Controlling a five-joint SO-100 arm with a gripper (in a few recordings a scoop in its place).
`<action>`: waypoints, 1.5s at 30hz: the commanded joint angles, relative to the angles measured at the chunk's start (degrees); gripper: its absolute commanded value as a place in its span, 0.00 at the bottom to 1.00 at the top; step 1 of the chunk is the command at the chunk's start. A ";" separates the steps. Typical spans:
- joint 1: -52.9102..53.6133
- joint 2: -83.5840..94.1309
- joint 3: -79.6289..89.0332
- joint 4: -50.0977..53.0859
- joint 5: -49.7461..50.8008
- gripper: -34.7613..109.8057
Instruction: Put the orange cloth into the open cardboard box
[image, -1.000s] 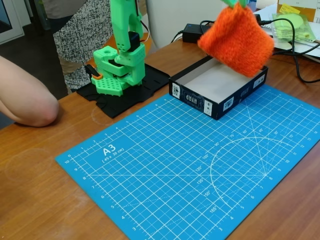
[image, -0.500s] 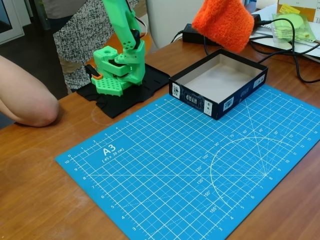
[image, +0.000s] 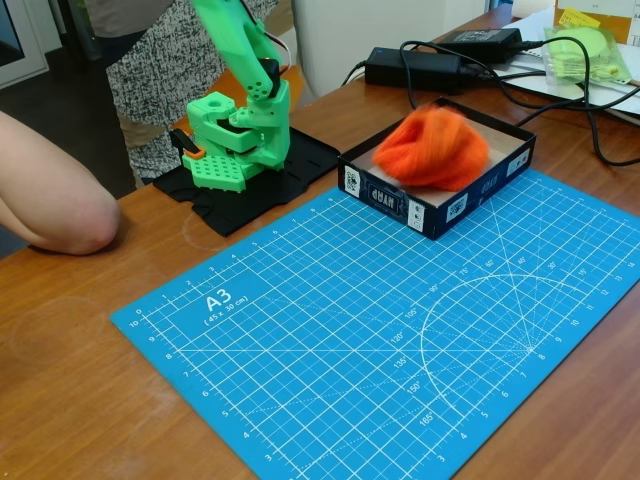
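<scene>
- Fixed view shows the orange cloth (image: 432, 149) sitting as a soft, slightly blurred lump inside the open cardboard box (image: 385, 192), at about 1 o'clock from the middle of the picture.
- The cloth fills the near-left part of the box and rises above the rim; pale beige floor is bare at the box's far-right corner. Whether a fold hangs on the near wall is too blurred to tell.
- The box stands at the far edge of the blue cutting mat (image: 360, 330), its dark front wall with white labels facing the camera.
- The green arm (image: 240, 110) rises from its black base plate at about 11 o'clock and leaves the top of the picture; the gripper is out of frame, so I cannot tell how the jaws stand.
- Nothing touches the cloth here, so by my judgement it is free of any hold and either resting in the box or just landing there.
- Judged progress: the main job looks done, cloth in box. What may be left is for the cloth to settle fully and for the arm to go back to rest.
- Off-task things: black power adapters (image: 414, 66) and cables at 12 to 1 o'clock behind the box, a yellow-green packet (image: 588, 50) at 2 o'clock, a person's forearm (image: 50, 190) on the wooden table (image: 80, 400) at 9 o'clock.
</scene>
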 joint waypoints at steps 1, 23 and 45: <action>0.53 2.64 0.53 -0.18 -0.26 0.51; 51.77 54.93 77.17 -19.34 -10.63 0.24; 41.31 68.82 101.78 -24.35 -4.31 0.24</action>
